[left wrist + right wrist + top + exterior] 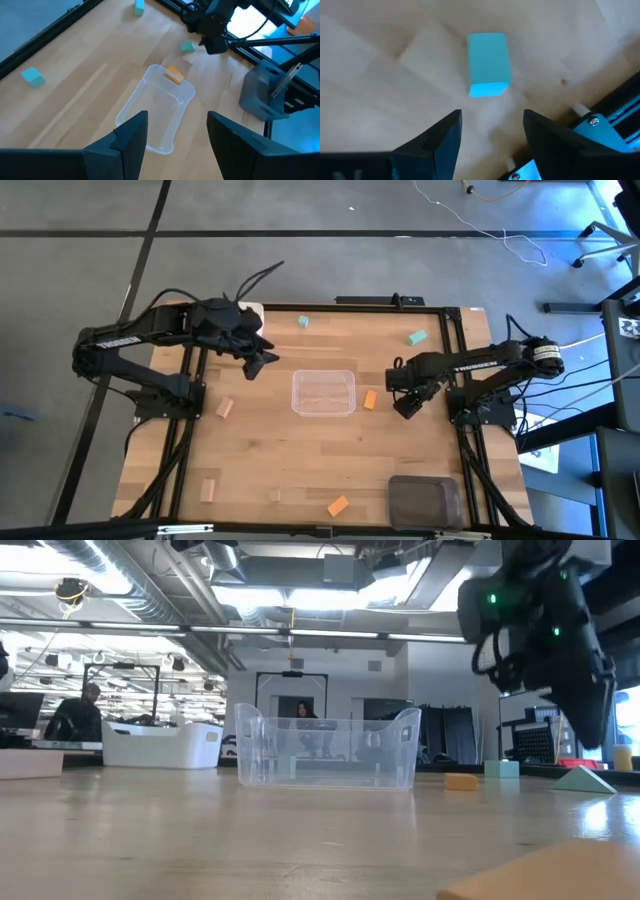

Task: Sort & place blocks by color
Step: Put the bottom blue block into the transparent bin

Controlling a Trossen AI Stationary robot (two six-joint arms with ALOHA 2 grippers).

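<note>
A teal block (488, 64) lies flat on the wooden table. My right gripper (492, 117) hangs open above it, pointing down, its fingers clear of the block. In the high view this gripper (405, 408) sits right of the clear tub (323, 393) and its arm hides the block. An orange block (370, 400) lies between tub and gripper. My left gripper (268, 362) is raised and open at the tub's far left, with nothing between its fingers (131, 135). Two more teal blocks (303, 322) (417, 337) lie near the far edge.
A dark grey tub (424, 500) stands at the near right, with an orange block (338, 505) beside it. Tan blocks (225, 408) (208, 490) (274, 495) lie on the left and near side. A white tub (252, 309) shows behind the left arm at the far edge.
</note>
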